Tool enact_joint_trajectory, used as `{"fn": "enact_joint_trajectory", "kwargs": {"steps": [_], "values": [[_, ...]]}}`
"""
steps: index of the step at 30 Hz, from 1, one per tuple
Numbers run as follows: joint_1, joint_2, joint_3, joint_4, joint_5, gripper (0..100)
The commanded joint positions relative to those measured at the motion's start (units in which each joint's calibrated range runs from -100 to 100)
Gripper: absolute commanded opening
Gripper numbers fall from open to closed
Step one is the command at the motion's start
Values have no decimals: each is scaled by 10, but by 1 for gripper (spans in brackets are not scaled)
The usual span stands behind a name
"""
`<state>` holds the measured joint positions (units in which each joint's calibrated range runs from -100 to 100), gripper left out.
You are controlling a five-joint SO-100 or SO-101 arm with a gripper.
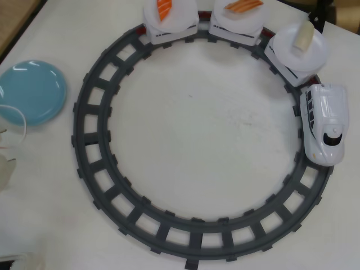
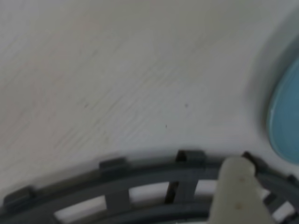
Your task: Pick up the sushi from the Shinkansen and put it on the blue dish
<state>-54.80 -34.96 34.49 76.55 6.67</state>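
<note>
In the overhead view the white Shinkansen (image 1: 324,124) sits on the right side of the grey circular track (image 1: 84,140), nose toward the bottom. Its three cars curve along the top. The pale beige sushi (image 1: 302,36) lies on the white plate of the car right behind the engine. The blue dish (image 1: 31,91) rests empty at the left, outside the track. Pale parts of my arm (image 1: 7,163) show at the left edge, below the dish. In the wrist view one pale finger (image 2: 238,193) hangs over the track (image 2: 140,179), with the blue dish (image 2: 287,121) at the right edge. Nothing is held.
The other two cars carry a bright orange piece (image 1: 163,8) and an orange-and-white striped piece (image 1: 243,5). A wooden surface (image 1: 14,19) borders the white table at the top left. The table's far edge runs just behind the cars.
</note>
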Motion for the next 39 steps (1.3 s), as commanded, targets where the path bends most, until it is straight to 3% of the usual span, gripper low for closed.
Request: {"fn": "enact_joint_trajectory", "kwargs": {"steps": [1,6,13,22,30,39], "values": [[20,-113,-37,73,10,22],[92,-232,-42,167,31,22],[300,-243,-29,167,62,22],[492,-111,-39,37,41,22],[574,97,-191,31,-17,22],[611,249,-375,111,-20,22]]}}
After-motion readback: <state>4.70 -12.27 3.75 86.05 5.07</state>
